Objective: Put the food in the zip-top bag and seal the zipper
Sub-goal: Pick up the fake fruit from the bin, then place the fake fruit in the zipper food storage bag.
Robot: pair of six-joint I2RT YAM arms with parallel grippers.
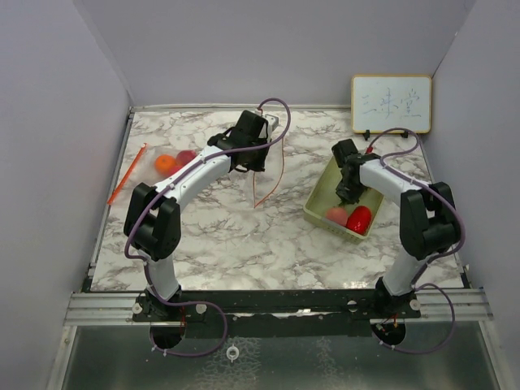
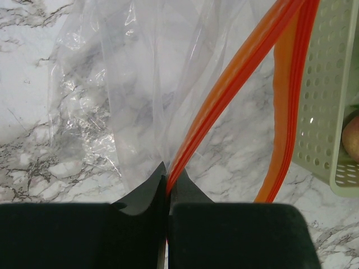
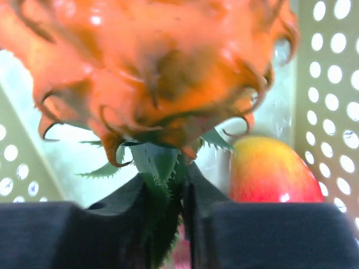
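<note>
My left gripper (image 1: 246,156) (image 2: 167,175) is shut on the orange zipper strip (image 2: 235,84) of the clear zip-top bag (image 2: 129,84) and holds that edge up off the table. An orange fruit (image 1: 166,162) and a pink-red fruit (image 1: 186,156) lie in the bag at the left. My right gripper (image 1: 349,193) (image 3: 182,179) is down in the pale green mesh basket (image 1: 321,193), shut on the green leaves (image 3: 160,162) of the pineapple (image 3: 151,67). A pink peach (image 1: 336,215) (image 3: 269,174) and a red-and-yellow mango (image 1: 358,218) lie in the basket's near end.
A small whiteboard (image 1: 391,103) stands at the back right. The basket's wall (image 2: 328,95) shows close to the raised bag's right side. Grey walls close in the marble table (image 1: 244,244) on three sides.
</note>
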